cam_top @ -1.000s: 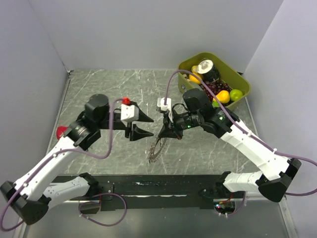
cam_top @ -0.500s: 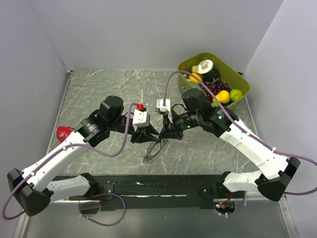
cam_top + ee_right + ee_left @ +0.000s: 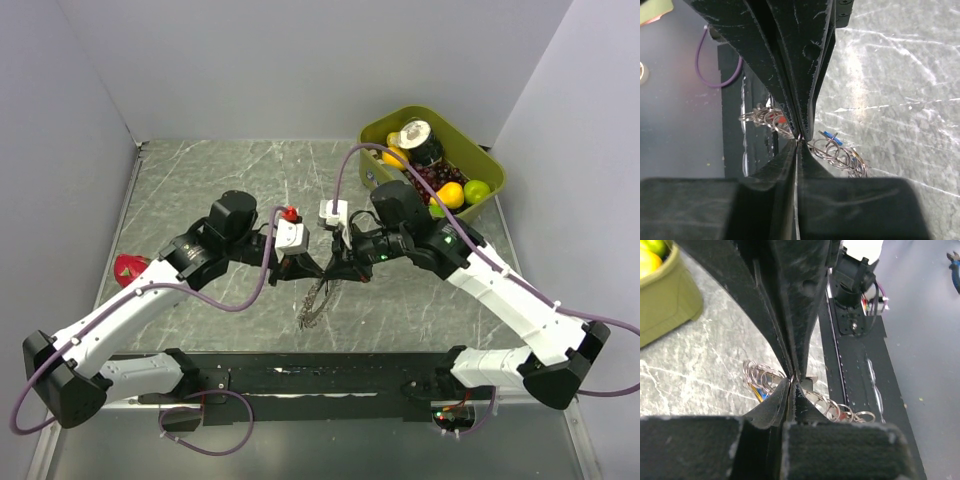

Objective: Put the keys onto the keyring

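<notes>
1. The worktop [image 3: 200, 190]: a grey marbled slab walled on three sides, with both arms bolted at its near edge.
2. The left arm [image 3: 130, 310] and the right arm [image 3: 500, 295]: white and black, each reaching inward so that their tips meet over the middle of the worktop.
3. The green tub [image 3: 492, 168]: in the far right corner, holding fruit, well apart from the claws.
4. The left claw [image 3: 306, 266]: clenched, its fingers [image 3: 790, 300] pinching the wire of the keyring. In the left wrist view, coils show on either side of the pinch.
5. The right claw [image 3: 338, 268]: fingers pressed together on the same wire, just beside the left claw and tip to tip with it.
6. The keyring [image 3: 314, 303]: grey and coiled, grasped at its far end by both claws and trailing toward the near edge. Whether its lower end rests on the worktop cannot be told.
7. The keys [image 3: 830, 136]: a blue head and a red fleck [image 3: 781, 121] sit among the coils in the right wrist view. Whether they are threaded on cannot be told.
</notes>
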